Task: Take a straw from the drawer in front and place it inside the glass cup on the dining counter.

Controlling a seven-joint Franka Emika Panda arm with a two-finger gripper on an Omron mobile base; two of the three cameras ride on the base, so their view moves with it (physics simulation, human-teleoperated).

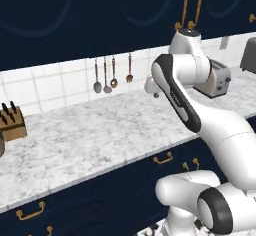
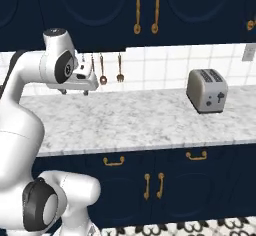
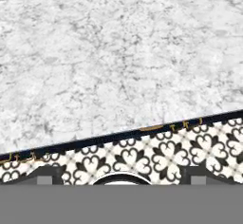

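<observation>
Black-and-white patterned floor tiles (image 3: 209, 147) lie nearest, in front of the navy base cabinets. Just under the marble edge runs a row of shallow drawer fronts, all shut. The drawer (image 2: 122, 153) with the small brass handle (image 2: 114, 161) sits most directly below the arm. I cannot tell for sure which front is the one meant. The straw, as I judge it, lies inside a closed drawer, so nothing of the task has been fetched yet.

Above the drawers spreads the grey-white marble tabletop (image 2: 145, 117), bare where the arm works. The pincer (image 2: 74, 92) hangs over it, pointing down and well clear of the surface. Its jaws stand wide apart with nothing between them. In the hand view the two dark tips sit far out at the bottom, looking down on marble, cabinet edge and floor.

Farther back, a toaster (image 2: 206, 90) stands to the right and a knife block (image 1: 12, 123) to the left. Utensils (image 1: 105, 75) hang on the tiled wall (image 1: 55, 87), below the navy upper cabinets (image 2: 190, 10).

The step in hand looks like the approach to the drawer. The next move calls for bringing the hand back past the tabletop edge and down. It must then turn so the jaws straddle the slim handle, close, and pull straight out.
</observation>
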